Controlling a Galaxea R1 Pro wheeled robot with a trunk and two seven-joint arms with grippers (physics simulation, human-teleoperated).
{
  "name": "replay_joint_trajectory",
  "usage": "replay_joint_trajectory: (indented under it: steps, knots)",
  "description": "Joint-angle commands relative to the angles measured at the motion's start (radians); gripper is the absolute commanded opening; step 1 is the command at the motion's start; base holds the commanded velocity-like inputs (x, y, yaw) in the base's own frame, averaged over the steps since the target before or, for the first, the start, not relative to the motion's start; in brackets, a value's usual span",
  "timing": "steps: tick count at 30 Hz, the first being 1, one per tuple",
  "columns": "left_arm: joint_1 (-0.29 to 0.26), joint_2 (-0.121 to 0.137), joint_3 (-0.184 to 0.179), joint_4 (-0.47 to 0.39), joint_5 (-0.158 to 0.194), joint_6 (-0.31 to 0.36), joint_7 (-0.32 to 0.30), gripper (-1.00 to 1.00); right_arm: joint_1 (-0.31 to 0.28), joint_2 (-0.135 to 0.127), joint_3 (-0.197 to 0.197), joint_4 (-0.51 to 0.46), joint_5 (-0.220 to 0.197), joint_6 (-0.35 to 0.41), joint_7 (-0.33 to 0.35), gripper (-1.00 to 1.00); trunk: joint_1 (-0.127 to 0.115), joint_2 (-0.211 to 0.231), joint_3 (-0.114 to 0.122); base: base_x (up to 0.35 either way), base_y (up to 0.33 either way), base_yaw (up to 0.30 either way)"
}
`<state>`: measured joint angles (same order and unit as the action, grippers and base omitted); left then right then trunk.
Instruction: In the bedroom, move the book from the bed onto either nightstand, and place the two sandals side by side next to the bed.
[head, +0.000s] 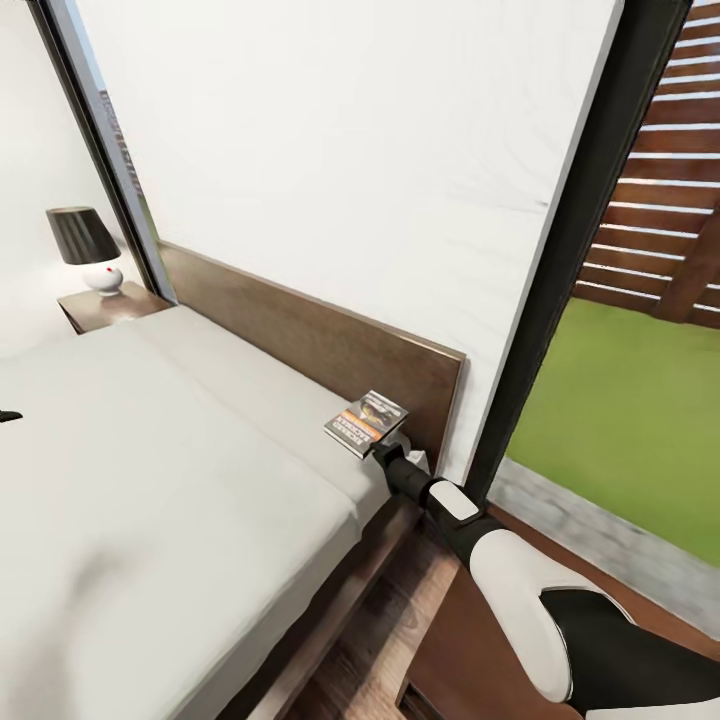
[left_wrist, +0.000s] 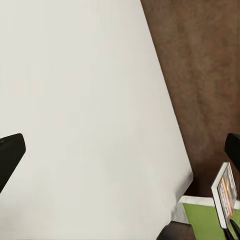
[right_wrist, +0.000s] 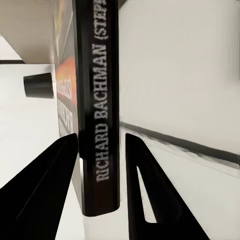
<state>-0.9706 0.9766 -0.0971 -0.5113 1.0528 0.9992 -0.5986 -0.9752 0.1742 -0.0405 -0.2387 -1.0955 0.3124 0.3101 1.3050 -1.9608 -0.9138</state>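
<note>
Above the bed's (head: 150, 480) near corner, by the headboard (head: 330, 345): book (head: 366, 421) held off the mattress, cover up and tilted, gripped by right fingers (right_wrist: 67, 185) closed on its two covers, spine (right_wrist: 102, 100) reading "RICHARD BACHMAN" facing the wrist camera. Right gripper (head: 385, 452) just under the book, arm stretching in from the lower right. Beyond the bed's far side, against the wall: nightstand (head: 105, 308) carrying a lamp (head: 88, 248) with a dark shade and white base. Beside the headboard: black-framed window (head: 590, 200). Over the mattress (left_wrist: 85, 120): left fingers (left_wrist: 10, 152) spread wide apart, holding nothing.
</note>
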Motion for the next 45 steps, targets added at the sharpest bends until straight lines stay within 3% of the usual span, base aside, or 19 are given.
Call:
replay_joint_trajectory:
  steps: [1,8,20,45]
  knots:
    - [-0.002,-0.002,-0.006,0.002,-0.004,0.000,-0.009,1.00,0.000,0.000,-0.004,0.000,-0.002,0.005,0.003,-1.00,-0.004,0.007,0.002,0.000,0.000,0.000]
    - [-0.002,-0.021,-0.006,0.004,-0.008,-0.004,-0.007,1.00,-0.001,0.000,-0.003,0.000,-0.001,0.005,0.012,-1.00,-0.031,0.056,0.024,0.000,0.000,0.000]
    - [-0.002,-0.046,-0.006,0.006,-0.066,-0.009,-0.007,1.00,0.000,0.000,-0.003,-0.001,0.000,0.005,0.013,-1.00,-0.077,0.140,0.062,0.000,0.000,0.000]
    - [-0.002,-0.050,-0.006,0.007,-0.076,-0.012,-0.009,1.00,-0.001,0.000,0.033,-0.001,-0.001,0.004,0.014,-1.00,-0.077,0.140,0.062,0.000,0.000,0.000]
